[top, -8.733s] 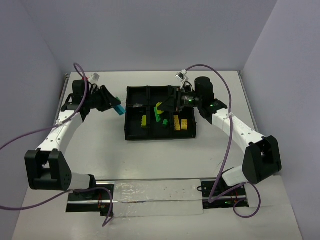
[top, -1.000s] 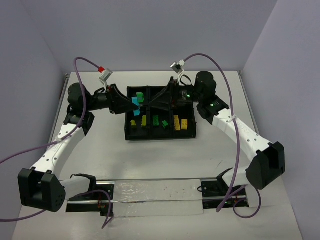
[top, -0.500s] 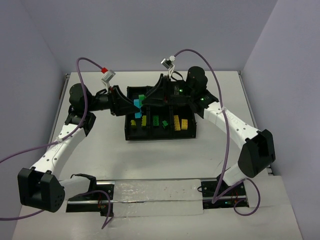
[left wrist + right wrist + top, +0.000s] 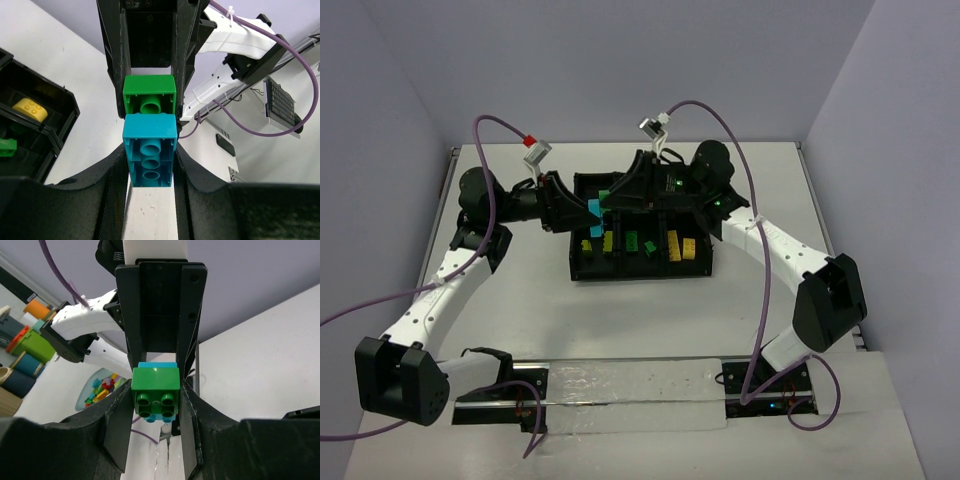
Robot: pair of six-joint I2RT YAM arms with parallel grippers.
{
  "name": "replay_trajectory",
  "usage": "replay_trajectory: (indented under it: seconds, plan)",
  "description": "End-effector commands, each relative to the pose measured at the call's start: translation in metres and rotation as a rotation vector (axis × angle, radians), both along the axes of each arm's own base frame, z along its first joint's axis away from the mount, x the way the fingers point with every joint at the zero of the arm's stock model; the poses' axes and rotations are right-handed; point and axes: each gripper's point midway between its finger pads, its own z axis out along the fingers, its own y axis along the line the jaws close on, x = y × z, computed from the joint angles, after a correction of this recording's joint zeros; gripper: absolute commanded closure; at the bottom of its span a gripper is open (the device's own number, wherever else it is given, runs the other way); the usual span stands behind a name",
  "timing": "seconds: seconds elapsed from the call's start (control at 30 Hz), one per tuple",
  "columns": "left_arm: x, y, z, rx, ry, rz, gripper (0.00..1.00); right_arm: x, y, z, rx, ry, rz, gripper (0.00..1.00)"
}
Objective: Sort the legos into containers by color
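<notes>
One tray (image 4: 576, 265); two hands (image 4: 586, 208) (image 4: 612, 197); two joined bricks (image 4: 150, 132) (image 4: 156, 377)

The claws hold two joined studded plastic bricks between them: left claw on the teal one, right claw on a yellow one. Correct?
No: the right claw grips a green studded plastic brick, not yellow; the right wrist view shows it. The left claw does hold the joined teal brick.

Setting: robotics laboratory, enclosed test cell. Evidence: a white bench (image 4: 640, 310) was boxed in by plain lavender walls (image 4: 620, 70). Two white-and-black arms (image 4: 430, 290) were bolted to a metal rail (image 4: 620, 395) at its near edge. Purple cables (image 4: 766, 290) hung loose. Coloured supply rolls (image 4: 32, 345) stood beyond.
</notes>
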Motion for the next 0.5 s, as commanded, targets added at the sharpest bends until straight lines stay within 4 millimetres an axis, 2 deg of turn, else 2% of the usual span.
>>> replay_trajectory:
  seconds: [0.0, 0.17, 0.3, 0.33, 0.4, 0.47]
  plan:
    - [-0.014, 0.005, 0.023, -0.013, -0.143, -0.020, 1.00, 0.010, -0.025, -0.002, 0.037, 0.014, -0.075, 1.00]
    - [-0.012, 0.017, 0.025, -0.001, -0.158, 0.014, 1.00, 0.023, -0.059, -0.036, 0.028, 0.089, -0.161, 1.00]
    - [-0.006, 0.022, 0.025, 0.002, -0.150, 0.049, 1.00, 0.029, -0.067, -0.068, -0.022, 0.172, -0.212, 1.00]
    - [-0.003, 0.022, 0.025, 0.007, -0.140, 0.063, 1.00, 0.036, -0.068, -0.081, -0.066, 0.218, -0.254, 1.00]
    - [0.016, 0.022, 0.020, 0.027, -0.091, 0.133, 1.00, 0.071, -0.073, -0.107, -0.185, 0.247, -0.475, 1.00]
    - [0.033, 0.023, 0.016, 0.054, -0.032, 0.199, 1.00, 0.089, -0.087, -0.141, -0.380, 0.251, -0.651, 1.00]
